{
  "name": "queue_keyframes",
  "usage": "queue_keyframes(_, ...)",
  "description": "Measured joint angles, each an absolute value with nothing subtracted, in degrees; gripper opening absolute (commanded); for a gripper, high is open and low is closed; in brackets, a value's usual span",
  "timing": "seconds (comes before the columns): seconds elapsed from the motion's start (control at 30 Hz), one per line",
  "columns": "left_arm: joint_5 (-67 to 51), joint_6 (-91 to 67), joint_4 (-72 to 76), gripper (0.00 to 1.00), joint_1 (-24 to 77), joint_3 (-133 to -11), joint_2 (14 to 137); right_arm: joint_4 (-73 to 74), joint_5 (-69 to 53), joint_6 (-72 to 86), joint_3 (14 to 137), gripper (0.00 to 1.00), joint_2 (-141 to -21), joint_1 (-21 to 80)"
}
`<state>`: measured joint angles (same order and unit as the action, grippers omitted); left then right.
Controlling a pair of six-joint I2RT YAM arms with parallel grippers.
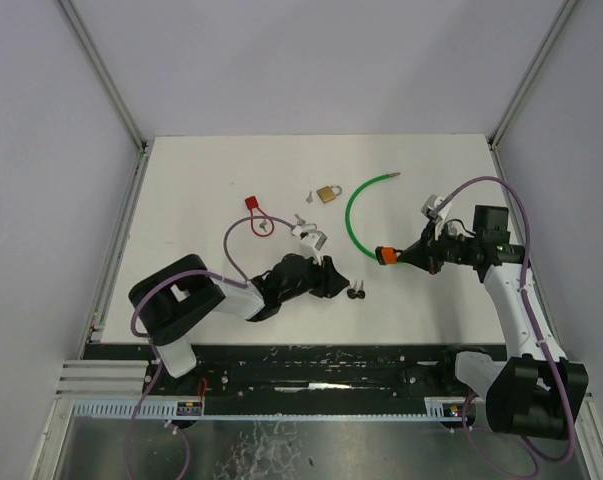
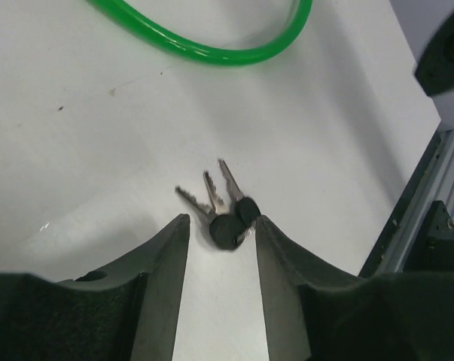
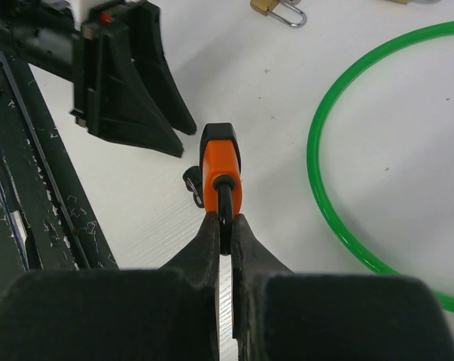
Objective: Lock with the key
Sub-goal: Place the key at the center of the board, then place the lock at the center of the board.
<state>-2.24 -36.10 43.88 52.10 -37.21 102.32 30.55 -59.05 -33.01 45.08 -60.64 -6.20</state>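
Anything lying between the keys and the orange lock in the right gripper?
No. In the top view only bare white table separates the keys from the orange lock that the right gripper holds.

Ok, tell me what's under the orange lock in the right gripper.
White table shows beneath the orange lock, which the right gripper pinches. A black key head peeks out at its left edge; the lock covers the rest of the keys.

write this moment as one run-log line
left gripper: open, small black-headed metal keys lying on white table between its jaws | right gripper: shut on black shackle of orange lock | keys: not held
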Motion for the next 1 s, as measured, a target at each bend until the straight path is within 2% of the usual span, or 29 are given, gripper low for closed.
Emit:
queue_keyframes(0.17, -2.44, -31.97, 51.48, 0.52, 52.1, -27.83, 94.39, 31.4, -59.53, -34.33, 44.99, 0.02, -63.4, -6.26)
queue_keyframes(0.27, -3.31, -26.65, 54.72, 0.65, 52.1, -27.03, 89.89, 32.38, -59.72, -35.57, 44.75, 0.02, -65.6, -6.28)
queue_keyframes(0.33, -3.73, -22.76, 55.99, 0.79, 52.07, -27.03, 86.89, 33.32, -59.83, -36.47, 44.73, 0.02, -67.57, -6.28)
queue_keyframes(0.4, -3.6, -18.83, 56.93, 0.99, 52.07, -27.03, 83.81, 34.15, -60.07, -37.08, 44.73, 0.03, -69.14, -6.28)
queue_keyframes(0.57, -1.74, -14.17, 61.41, 1.0, 50.37, -24.53, 78.48, 35.75, -60.16, -38.04, 44.73, 0.04, -72.07, -5.93)
queue_keyframes(0.77, -6.44, -14.68, 68.97, 1.0, 47.51, -18.7, 80.62, 36.8, -60.05, -37.93, 44.75, 0.05, -74.19, -5.34)
queue_keyframes(1.0, -10.13, -15.29, 71.02, 1.0, 47.57, -18.2, 81.08, 37.85, -59.53, -37.93, 44.84, 0.07, -78.11, -4.03)
